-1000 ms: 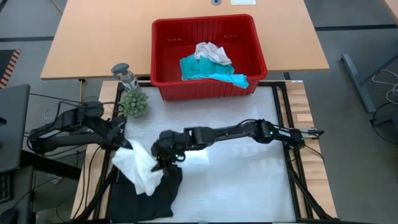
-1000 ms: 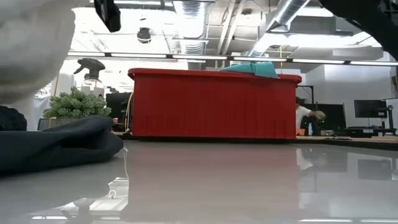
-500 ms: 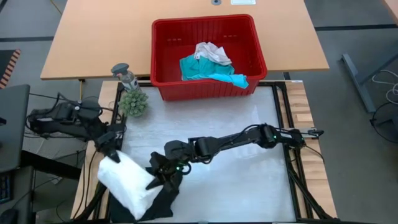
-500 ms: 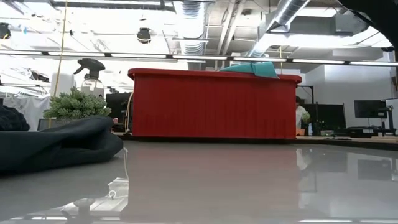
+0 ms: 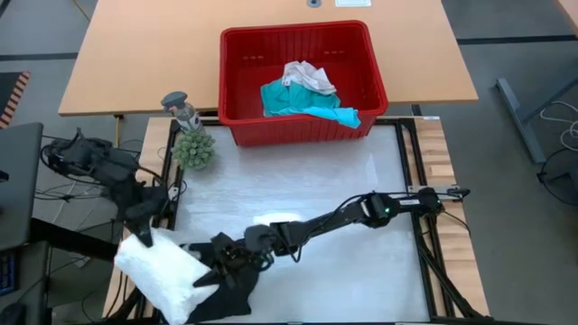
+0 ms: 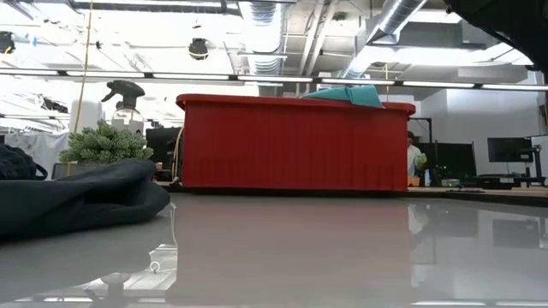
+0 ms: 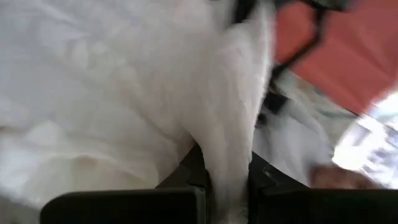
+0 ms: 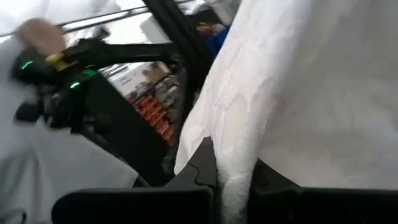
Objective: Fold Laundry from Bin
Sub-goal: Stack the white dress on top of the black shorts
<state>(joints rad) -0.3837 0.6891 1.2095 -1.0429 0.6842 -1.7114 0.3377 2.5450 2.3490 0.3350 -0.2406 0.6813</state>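
We held the white garment (image 5: pixel 163 275) stretched between both tools at the lower left of the high view, over the bench (image 5: pixel 343 235) edge. Our left tool (image 5: pixel 142 236) pinched its upper corner, fingers pressed together on the cloth (image 7: pixel 227 155); our right tool (image 5: pixel 213 271) pinched the opposite edge (image 8: pixel 239 168), just above the black garment (image 5: pixel 230 293) lying on the bench. The red bin (image 5: pixel 237 86) stood at the upper middle, holding a teal garment (image 5: pixel 298 101) and another white one (image 5: pixel 305 76). A small plant (image 5: pixel 194 149) and spray bottle (image 5: pixel 183 110) stood left of the bin.
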